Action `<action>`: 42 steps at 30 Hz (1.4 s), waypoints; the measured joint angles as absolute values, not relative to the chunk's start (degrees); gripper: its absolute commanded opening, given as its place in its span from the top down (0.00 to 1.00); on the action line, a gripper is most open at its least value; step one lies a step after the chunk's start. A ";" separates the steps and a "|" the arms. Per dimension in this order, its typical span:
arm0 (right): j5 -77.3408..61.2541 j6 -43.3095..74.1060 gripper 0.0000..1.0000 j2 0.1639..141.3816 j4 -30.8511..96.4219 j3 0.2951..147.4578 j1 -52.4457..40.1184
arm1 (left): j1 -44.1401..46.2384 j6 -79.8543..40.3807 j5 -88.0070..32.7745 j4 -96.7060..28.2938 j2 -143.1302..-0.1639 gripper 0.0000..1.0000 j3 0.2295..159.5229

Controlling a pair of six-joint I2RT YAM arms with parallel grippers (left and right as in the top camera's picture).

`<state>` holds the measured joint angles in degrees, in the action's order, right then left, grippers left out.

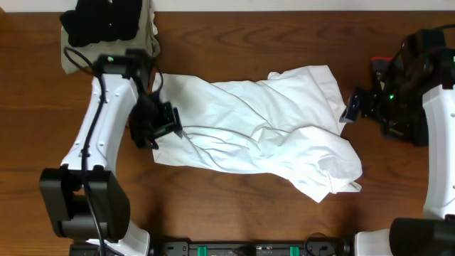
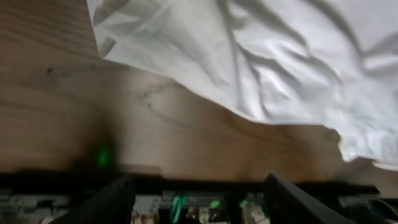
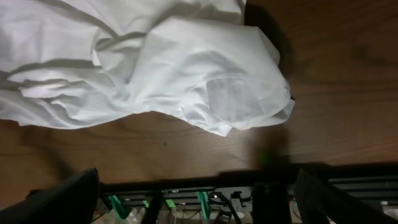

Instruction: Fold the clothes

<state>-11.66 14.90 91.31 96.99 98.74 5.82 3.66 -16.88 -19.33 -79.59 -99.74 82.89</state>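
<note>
Overhead view: white shirt (image 1: 263,124) lies all crumpled mid surface (image 1: 234,35), with the left pincer (image 1: 165,122) at its left edge and the right pincer (image 1: 352,107) just off its right edge. Both are open, gripping nothing.

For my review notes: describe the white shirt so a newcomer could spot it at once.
On the wooden table, look at the middle. The white shirt lies there crumpled; unlike the black pile at the far left corner, it is large and pale.

Black clothes (image 1: 99,21) cut off by top edge, khaki cloth (image 1: 151,23) mostly hidden beneath, white shirt (image 2: 249,50) clear
</note>
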 measured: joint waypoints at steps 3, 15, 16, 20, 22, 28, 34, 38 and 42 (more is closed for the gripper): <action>-11.40 14.87 0.01 89.25 96.16 95.72 5.82 | 3.66 -18.55 -19.25 -75.57 -98.74 0.32 77.14; -13.13 16.08 0.04 83.11 86.15 72.58 5.82 | 3.66 -26.65 -19.27 -58.89 -98.04 0.31 62.76; -13.47 16.12 0.04 83.11 85.54 70.78 5.80 | 3.66 -26.96 -19.27 -57.98 -98.04 0.31 62.15; -14.66 16.71 0.04 82.35 83.66 64.40 4.82 | 3.66 -27.27 -19.27 -56.10 -98.04 0.31 61.36; -15.14 18.06 0.04 81.32 83.07 61.45 3.51 | 3.66 -27.29 -19.27 -54.98 -98.02 0.32 61.36; -15.90 26.09 0.01 76.07 79.70 53.78 -1.26 | 3.66 -28.73 -19.27 -53.41 -98.04 0.31 61.36; -16.34 34.76 0.01 71.42 74.94 46.96 -5.93 | 3.66 -29.87 -19.27 -52.82 -99.31 0.32 61.36; -16.32 37.98 0.01 71.29 73.19 44.86 -7.84 | 3.66 -30.04 -19.27 -52.23 -100.42 0.32 61.36; -16.32 39.94 0.01 71.29 71.66 43.94 -8.91 | 3.66 -30.20 -19.27 -51.72 -101.47 0.34 61.36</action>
